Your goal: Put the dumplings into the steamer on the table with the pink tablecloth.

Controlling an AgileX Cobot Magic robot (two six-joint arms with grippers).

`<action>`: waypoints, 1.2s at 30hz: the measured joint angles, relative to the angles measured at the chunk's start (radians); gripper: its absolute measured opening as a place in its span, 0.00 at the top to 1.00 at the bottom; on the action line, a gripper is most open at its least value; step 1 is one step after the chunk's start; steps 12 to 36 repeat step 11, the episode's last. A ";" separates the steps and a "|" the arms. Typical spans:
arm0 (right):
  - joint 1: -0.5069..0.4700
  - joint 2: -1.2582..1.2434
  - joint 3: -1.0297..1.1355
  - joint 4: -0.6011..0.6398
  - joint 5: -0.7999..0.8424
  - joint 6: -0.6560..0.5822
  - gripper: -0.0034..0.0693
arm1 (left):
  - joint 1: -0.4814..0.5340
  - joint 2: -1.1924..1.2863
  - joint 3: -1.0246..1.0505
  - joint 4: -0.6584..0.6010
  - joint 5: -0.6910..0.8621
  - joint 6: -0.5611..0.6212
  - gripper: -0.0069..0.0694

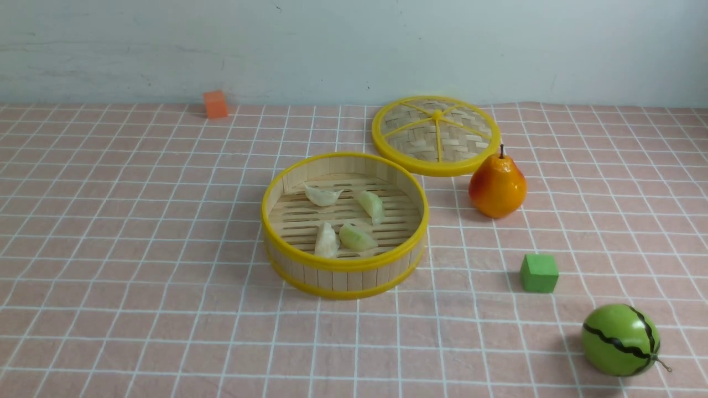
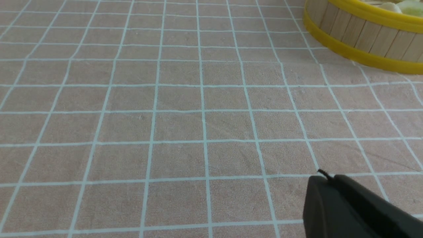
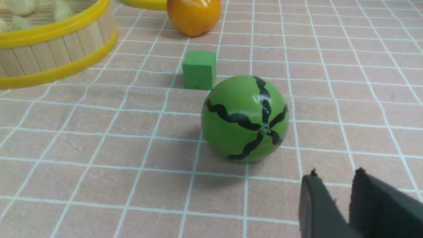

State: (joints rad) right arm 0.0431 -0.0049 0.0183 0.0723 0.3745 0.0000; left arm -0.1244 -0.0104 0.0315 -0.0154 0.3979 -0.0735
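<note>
So all four dumplings [image 1: 327, 241] are sitting inside the steamer [image 1: 345, 281], right on the slatted floor. Two are cream-white and two are pale green. A white one and a green one lie side by side toward the near part of the floor, and the other white and green pair is farther back, with the white one over on the left and the green one on the right. The steamer itself is round, bamboo, yellow rims top and bottom, standing upright and open on the pink tablecloth [image 1: 166, 331] that covers the worktop, thin white grid lines all over it.

The lid [image 1: 409, 132] is lying on the cloth behind the steamer and off to the right, woven with yellow spokes. Just in front of its right side there's an orange pear [image 1: 498, 188], stem up. Closer in on the right you get a green cube [image 1: 539, 273], then a striped watermelon [image 1: 620, 340] nearer still. An orange block [image 1: 215, 104] is way at the back left, near the wall [image 1: 343, 50].

Left pincer [image 2: 325, 178]: its tips are right up against each other, basically closed, nothing in it. Right pincer [image 3: 337, 178]: a narrow gap between the tips, nothing in there either. Both are over the cloth, well apart from the steamer.
</note>
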 joint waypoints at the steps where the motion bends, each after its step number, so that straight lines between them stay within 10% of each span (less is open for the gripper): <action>1: 0.000 0.000 0.000 0.000 0.000 0.000 0.71 | 0.000 0.000 0.000 0.000 0.000 0.000 0.88; 36: 0.000 0.000 0.000 0.000 0.000 0.000 0.68 | 0.000 0.000 0.000 0.000 0.000 0.000 0.87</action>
